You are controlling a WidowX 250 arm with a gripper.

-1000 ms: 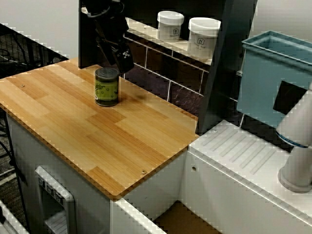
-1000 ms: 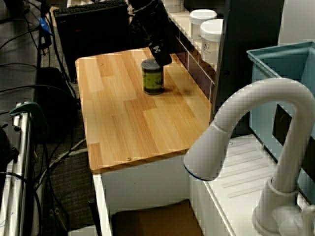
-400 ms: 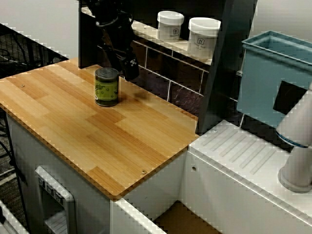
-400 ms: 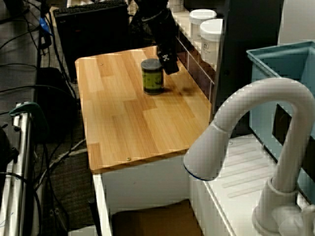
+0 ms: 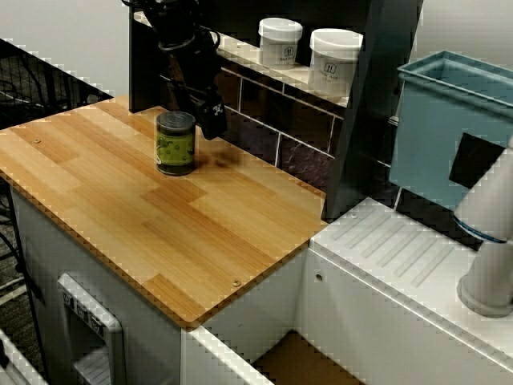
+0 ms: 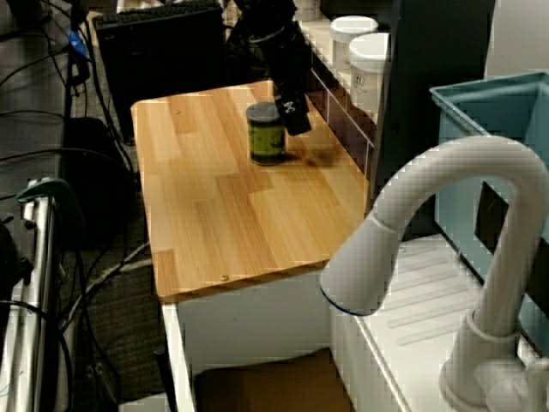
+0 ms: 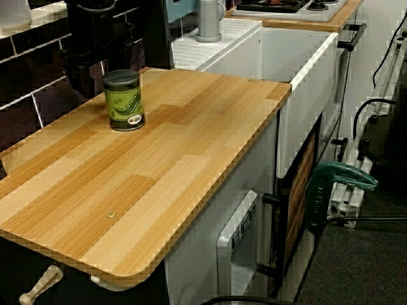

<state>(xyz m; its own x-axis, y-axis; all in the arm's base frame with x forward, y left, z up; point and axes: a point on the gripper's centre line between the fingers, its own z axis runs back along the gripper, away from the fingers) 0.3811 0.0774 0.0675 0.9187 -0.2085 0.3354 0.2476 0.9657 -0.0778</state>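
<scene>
The dark arm (image 5: pixel 180 36) comes down from the upper left in the view over the counter's corner, leaning away from the black panel toward the tiled wall (image 5: pixel 264 132); its lower links slope down and to the right, so that the gripper (image 5: pixel 213 124) hangs low at the back of the wooden counter (image 5: pixel 200 233); the tip points downward, close above the wood; the fingers are black against dark tiles, and I cannot tell whether they are spread or pressed together; nothing shows between them; the green can (image 5: pixel 175 143) stands upright on the counter, toward its back edge, just beside the gripper on the side away from the wall; in the view past the faucet the tip lies against the can's upper right rim, yet whether the two touch I cannot tell; in the view along the wooden top the arm is a dark mass to the left of and above the can; two white jars (image 5: pixel 334 60) sit on the shelf above the tiles, well apart from the gripper; a blue bin (image 5: pixel 449 128) stands to the right, and a white faucet (image 6: pixel 446 249) curves over the drainboard.
</scene>
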